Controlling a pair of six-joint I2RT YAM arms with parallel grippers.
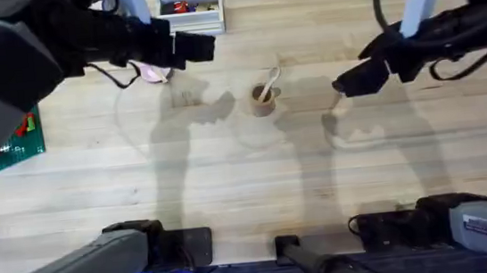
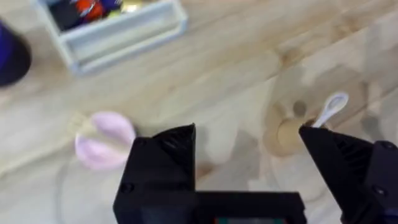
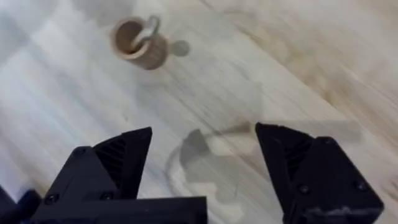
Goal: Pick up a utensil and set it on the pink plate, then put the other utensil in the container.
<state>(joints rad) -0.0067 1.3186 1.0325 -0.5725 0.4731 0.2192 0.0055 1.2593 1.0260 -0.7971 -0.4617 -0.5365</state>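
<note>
**Clerk:** Item one, nearest you. Your grippers?

**Robot:** My left gripper (image 2: 249,155) hung above the pale wooden table (image 1: 230,183), black fingers (image 2: 165,168) spread wide, nothing between them. My right gripper (image 3: 202,165) was likewise parted wide and empty, over bare planks.

**Clerk:** Item two, mid-table.

**Robot:** One small tan-brown cylindrical cup (image 1: 263,100), upright, between my two grippers in the overhead view. One small pale wooden spoon (image 1: 268,84) stood inside it, leaning on the rim, its rounded end sticking up and out. From my right wrist I saw the cup (image 3: 138,43) with the spoon (image 3: 147,31) in it, well apart from my fingers (image 3: 124,158).

**Clerk:** Item three, farther back.

**Robot:** One small round pale pink plate (image 2: 106,140), partly covered by my left arm from above. Something pale lay across its edge; I could not tell whether it was the fork.

**Clerk:** Item four, far edge.

**Robot:** One white rectangular bin (image 1: 187,10) holding coloured pieces, a dark blue cylinder (image 2: 11,56) beside it, and a green mat (image 1: 18,140) at the table's left side.
</note>
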